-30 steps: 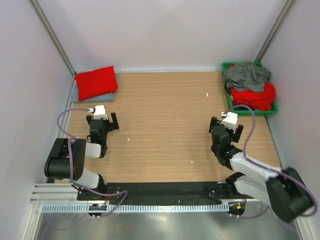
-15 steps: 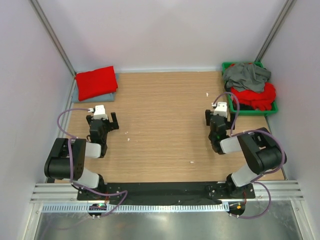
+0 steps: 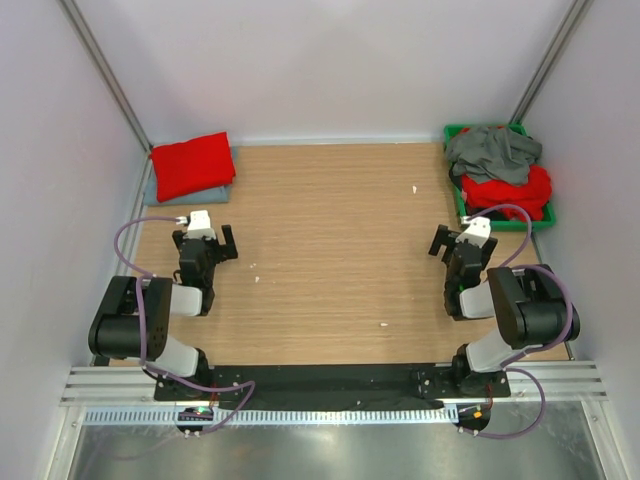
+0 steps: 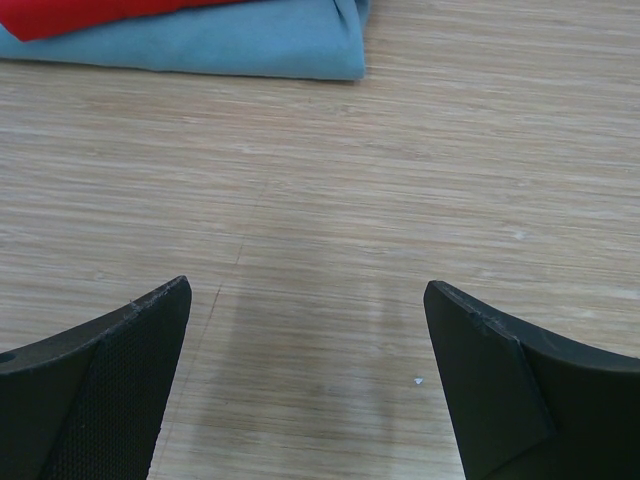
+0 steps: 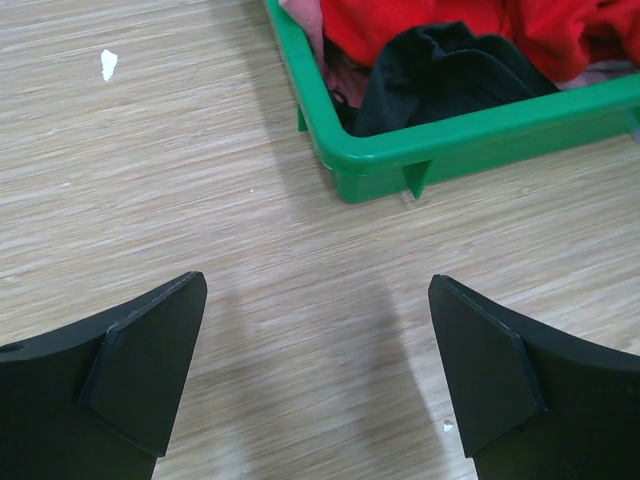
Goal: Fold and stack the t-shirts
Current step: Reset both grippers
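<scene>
1. Two shirts looked finished: a folded red t-shirt (image 3: 192, 165) lay on top of a folded blue-grey t-shirt (image 4: 250, 45) at the far left corner of the desk (image 3: 330, 230).
2. The rest sat unfolded in the green bin (image 5: 470, 130) at the far right, a dark grey t-shirt (image 3: 492, 152) heaped over crumpled red t-shirts (image 3: 515, 195).
3. The left claw (image 4: 310, 380) was released and empty, low over bare desk near the stack.
4. The right claw (image 5: 318, 370) was likewise spread wide, grasping nothing, just short of the bin's near corner.
5. By my judgement the task stood under halfway; pulling a shirt from the bin seemed the next step.
</scene>
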Action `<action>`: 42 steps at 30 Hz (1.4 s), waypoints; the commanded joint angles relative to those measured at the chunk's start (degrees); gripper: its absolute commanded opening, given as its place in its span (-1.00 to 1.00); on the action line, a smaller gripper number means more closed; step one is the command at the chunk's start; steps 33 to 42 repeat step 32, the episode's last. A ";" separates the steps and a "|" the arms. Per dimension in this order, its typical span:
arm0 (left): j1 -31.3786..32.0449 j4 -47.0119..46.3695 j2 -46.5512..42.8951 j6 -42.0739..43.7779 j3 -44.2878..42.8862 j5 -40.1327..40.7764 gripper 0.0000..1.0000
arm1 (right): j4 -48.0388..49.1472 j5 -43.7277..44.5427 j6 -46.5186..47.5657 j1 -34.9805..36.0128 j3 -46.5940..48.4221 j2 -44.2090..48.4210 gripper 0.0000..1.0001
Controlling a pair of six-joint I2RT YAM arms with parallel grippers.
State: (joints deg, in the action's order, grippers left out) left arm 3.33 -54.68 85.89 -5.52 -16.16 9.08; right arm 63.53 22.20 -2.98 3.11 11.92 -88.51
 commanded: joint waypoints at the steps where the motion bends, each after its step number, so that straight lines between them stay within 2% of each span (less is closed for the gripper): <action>1: -0.26 -4.39 -0.55 0.77 -0.98 0.06 0.99 | 3.54 -1.10 -1.06 0.40 1.43 0.97 0.99; 4: -0.26 -4.39 -0.55 0.86 -0.89 0.06 0.99 | 3.29 -6.63 0.96 0.40 1.70 0.79 0.99; 42: -0.26 -4.47 -0.63 0.86 -0.98 0.06 0.99 | 3.00 -8.49 0.87 -0.39 2.23 0.53 0.99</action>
